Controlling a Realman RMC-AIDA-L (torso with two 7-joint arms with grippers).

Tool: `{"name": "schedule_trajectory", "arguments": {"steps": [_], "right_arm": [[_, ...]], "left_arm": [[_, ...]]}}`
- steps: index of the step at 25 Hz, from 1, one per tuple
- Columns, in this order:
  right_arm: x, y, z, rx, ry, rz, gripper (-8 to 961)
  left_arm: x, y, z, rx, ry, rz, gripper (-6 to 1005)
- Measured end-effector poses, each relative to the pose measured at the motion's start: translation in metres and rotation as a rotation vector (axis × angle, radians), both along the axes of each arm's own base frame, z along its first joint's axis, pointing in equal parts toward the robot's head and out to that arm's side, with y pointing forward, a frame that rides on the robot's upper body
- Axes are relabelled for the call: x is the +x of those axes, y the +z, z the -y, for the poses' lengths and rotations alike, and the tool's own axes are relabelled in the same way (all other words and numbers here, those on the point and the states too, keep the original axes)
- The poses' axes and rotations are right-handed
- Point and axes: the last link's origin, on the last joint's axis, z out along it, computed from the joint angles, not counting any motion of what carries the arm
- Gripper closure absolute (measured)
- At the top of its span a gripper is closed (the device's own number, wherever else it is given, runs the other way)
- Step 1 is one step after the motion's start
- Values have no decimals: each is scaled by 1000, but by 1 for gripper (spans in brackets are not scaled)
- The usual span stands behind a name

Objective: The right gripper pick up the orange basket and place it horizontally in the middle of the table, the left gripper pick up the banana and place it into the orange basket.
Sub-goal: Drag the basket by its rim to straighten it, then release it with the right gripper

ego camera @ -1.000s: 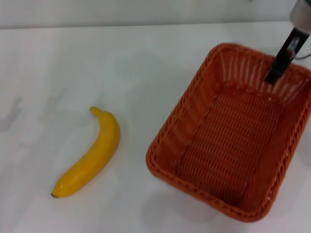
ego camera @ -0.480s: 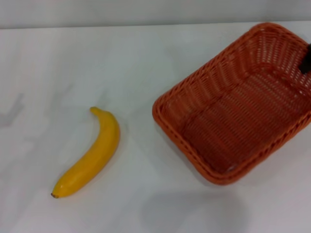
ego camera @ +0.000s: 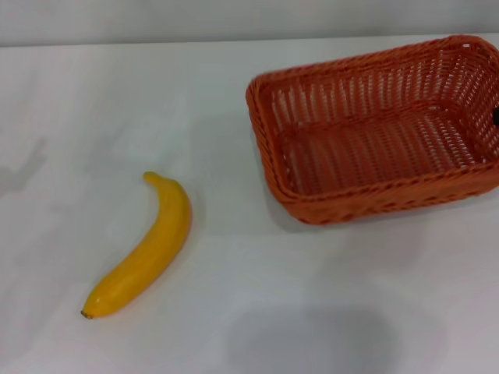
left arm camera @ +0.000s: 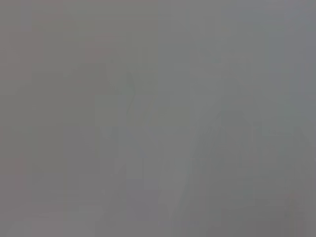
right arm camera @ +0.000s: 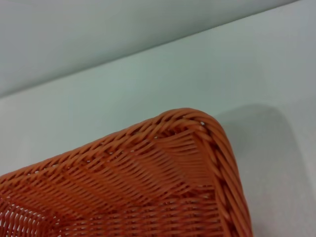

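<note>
The orange basket [ego camera: 373,204] is at the table's [ego camera: 140,86] far right, its long side running left to right and its right end cut off by the head view's edge. Only a dark sliver of my right gripper [ego camera: 496,115] shows, at the basket's right wall, shut on that wall. The right wrist view looks closely down on a corner of the basket's braided rim [right arm camera: 197,121]. The banana [ego camera: 148,249] lies on the table at the left, well apart from the basket, with its dark tip toward me. My left gripper is out of view, and the left wrist view shows plain grey.
White tabletop spreads between the banana and the basket and along the near edge. A soft shadow [ego camera: 308,343] falls on the near middle of the table. The table's far edge [ego camera: 156,43] meets a pale wall.
The basket has swung from a diagonal pose to lie lengthwise left to right, and it has shifted toward the far right. The right gripper has slid almost out of the head view. The banana has not moved.
</note>
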Motion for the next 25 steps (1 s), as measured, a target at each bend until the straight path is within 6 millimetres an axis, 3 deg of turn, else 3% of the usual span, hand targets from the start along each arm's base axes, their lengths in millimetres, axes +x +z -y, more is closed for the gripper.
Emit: {"name": "schedule_trajectory", "arguments": {"steps": [9,25], "right_arm": [[12,-19,23,22,-23,-80,822],[11,-38,23,2,-5,-52,808]], "left_arm": [[2,5,-4,6,-4,-6,120],[-7,6,10,26,29,-4,121]]}}
